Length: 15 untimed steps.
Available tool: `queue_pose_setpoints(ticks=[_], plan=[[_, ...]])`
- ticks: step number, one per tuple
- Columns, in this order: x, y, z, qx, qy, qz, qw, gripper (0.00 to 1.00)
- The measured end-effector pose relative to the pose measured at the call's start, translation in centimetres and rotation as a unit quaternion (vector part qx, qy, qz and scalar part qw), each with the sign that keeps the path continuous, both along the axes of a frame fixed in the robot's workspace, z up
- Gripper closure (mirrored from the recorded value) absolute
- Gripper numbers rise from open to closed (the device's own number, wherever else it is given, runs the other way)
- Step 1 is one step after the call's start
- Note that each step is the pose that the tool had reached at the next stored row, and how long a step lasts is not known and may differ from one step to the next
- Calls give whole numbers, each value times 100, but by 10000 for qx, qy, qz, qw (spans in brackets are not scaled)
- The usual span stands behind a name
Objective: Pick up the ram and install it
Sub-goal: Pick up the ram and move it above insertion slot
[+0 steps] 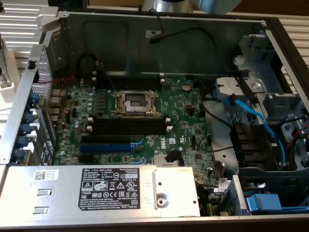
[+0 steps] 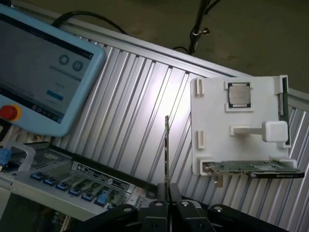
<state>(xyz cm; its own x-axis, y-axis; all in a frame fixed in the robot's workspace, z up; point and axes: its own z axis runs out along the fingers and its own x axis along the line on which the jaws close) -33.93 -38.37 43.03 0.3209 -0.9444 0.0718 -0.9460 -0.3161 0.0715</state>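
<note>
My gripper (image 2: 167, 194) is shut on the ram (image 2: 167, 150), a thin green stick seen edge-on that stands straight out from between the fingertips. It hangs above a ribbed metal table, beside a white holder tray (image 2: 241, 145), clear of the tray. In the exterior view the open computer case shows the green motherboard (image 1: 183, 111) with the long black slots (image 1: 129, 126) lying below the processor socket (image 1: 136, 102), and a blue slot (image 1: 105, 147) nearer the front. Those black slots hold no stick.
The white tray carries a processor chip (image 2: 239, 94), another green stick (image 2: 283, 104) on edge and a card (image 2: 253, 169). A blue-framed teach pendant (image 2: 46, 72) lies on the table. Cables (image 1: 251, 113), a drive cage (image 1: 270, 72) and the power supply (image 1: 96, 188) crowd the case.
</note>
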Motion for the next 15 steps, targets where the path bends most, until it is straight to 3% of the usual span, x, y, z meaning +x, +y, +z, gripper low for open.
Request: queue_pose_setpoints(ticks=[2,4,6,7,8,10,12,15], plan=[[82,-2,3,-21,3,0,10000,88],[110,-1,5,-138,-15,-2,9999,88],[112,14,7,-233,-49,-3,9997,88],[112,33,7,-281,-68,-2,9996,88],[111,53,7,-306,-72,-2,9995,88],[111,81,8,-344,-78,-2,9994,88],[115,80,8,-357,-95,-2,9993,88],[137,81,8,-347,-251,-8,9991,88]])
